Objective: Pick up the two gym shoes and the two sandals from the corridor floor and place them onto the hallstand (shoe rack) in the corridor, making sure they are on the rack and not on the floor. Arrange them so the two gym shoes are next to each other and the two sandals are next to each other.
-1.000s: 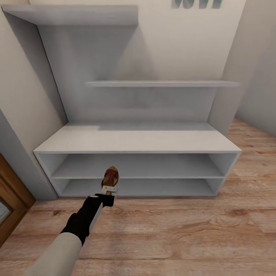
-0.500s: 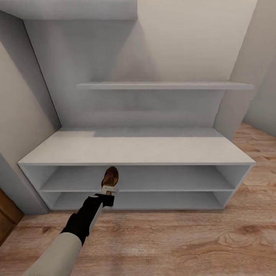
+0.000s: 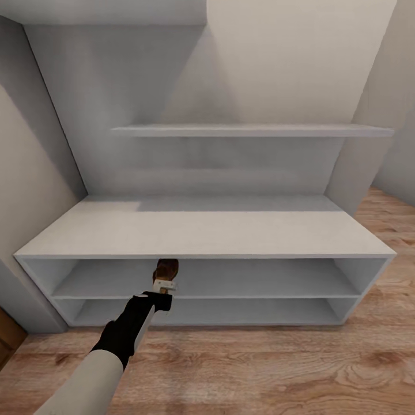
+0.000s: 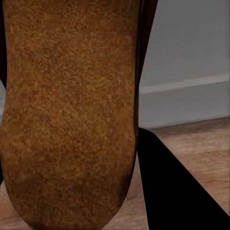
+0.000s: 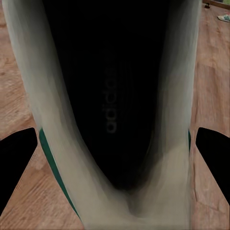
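Observation:
A dark brown sandal (image 3: 166, 269) is held by my left gripper (image 3: 165, 285), which is shut on it, in front of the hallstand's upper open shelf. Up close, the sandal's tan suede surface (image 4: 67, 110) is seen beside a black finger (image 4: 177, 191). The pale grey hallstand (image 3: 207, 233) stands straight ahead, its bench top and both open shelves bare. My right gripper (image 5: 115, 158) is shut on a cream-white gym shoe (image 5: 52, 120) with a green stripe, over the wood floor (image 5: 211, 86). A second pale shoe-like shape (image 5: 224, 17) lies far off on the floor.
Stepped wall shelves (image 3: 253, 130) hang above the bench. Walls close in on the left (image 3: 29, 173) and right (image 3: 374, 115) of the hallstand. Wood-plank floor (image 3: 276, 369) stretches between me and the rack. A brown door edge (image 3: 7, 340) shows at the lower left.
The whole head view has shifted: the camera came closer to the hallstand, which now looks larger. The left arm with the sandal keeps the same place in the picture.

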`<state>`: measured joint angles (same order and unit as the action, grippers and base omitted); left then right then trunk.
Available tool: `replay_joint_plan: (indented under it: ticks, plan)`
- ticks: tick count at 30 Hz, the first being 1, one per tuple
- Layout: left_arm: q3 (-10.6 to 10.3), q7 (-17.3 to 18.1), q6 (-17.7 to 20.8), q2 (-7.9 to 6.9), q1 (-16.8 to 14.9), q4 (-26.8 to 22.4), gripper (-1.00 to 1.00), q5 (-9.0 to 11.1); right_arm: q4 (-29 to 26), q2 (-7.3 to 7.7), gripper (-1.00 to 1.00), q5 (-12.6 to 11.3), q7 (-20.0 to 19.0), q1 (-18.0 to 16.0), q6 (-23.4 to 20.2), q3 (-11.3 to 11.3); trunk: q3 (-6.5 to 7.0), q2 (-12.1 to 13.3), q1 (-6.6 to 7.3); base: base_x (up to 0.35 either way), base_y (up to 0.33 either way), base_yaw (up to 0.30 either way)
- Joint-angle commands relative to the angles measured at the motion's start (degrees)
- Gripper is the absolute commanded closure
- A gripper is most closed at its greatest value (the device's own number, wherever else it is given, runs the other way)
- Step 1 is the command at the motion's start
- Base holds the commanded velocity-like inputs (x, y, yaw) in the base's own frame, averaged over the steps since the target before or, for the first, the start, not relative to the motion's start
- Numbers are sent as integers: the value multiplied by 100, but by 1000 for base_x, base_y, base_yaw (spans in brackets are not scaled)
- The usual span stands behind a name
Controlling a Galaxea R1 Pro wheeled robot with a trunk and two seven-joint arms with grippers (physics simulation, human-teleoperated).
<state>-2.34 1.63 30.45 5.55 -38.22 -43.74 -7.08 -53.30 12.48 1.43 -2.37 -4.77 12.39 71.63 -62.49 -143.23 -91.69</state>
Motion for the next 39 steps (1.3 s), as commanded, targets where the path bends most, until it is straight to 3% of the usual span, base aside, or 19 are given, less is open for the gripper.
replay_joint_plan:
  ticks: [1, 13, 39]
  plan:
    - [-3, 31, 30, 2, -2, -6, 100, -79, 3, 0, 100, 15, -25, -7, 18, 17, -5, -2, -1, 234, 0, 0]
    - [-9, 7, 22, 4, 0, 45, 100, -83, 9, 0, 100, 15, -23, -7, 18, 17, -5, -2, -1, 255, -100, 0]
    - [11, 11, 13, -1, 16, -12, 100, -83, 21, 0, 100, 15, -20, -7, 18, 17, -5, -2, -1, 61, -6, 0]
